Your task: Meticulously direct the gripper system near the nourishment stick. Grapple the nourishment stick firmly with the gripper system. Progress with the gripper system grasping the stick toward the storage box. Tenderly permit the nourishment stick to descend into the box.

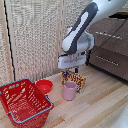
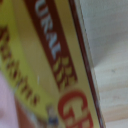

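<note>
The gripper system (image 1: 73, 69), the white blocky end of the arm, hangs directly over the nourishment stick (image 1: 76, 80). The stick is a yellow package with red print, standing upright behind a pink cup (image 1: 69, 91). The fingertips sit at the package's top edge; I cannot tell if they touch it, but they stand wide open. The wrist view is filled by the package's yellow face (image 2: 35, 70) with red lettering, very close and blurred, and no fingers show there. The storage box (image 1: 24, 102), a red lattice basket with a blue-grey rim, stands at the exterior view's lower left.
A small red bowl (image 1: 44, 86) sits between the basket and the pink cup. A dark drawer cabinet (image 1: 111, 47) stands at the exterior view's right. A pale slatted wall (image 1: 35, 40) is behind. Everything rests on a light wooden table (image 1: 95, 107).
</note>
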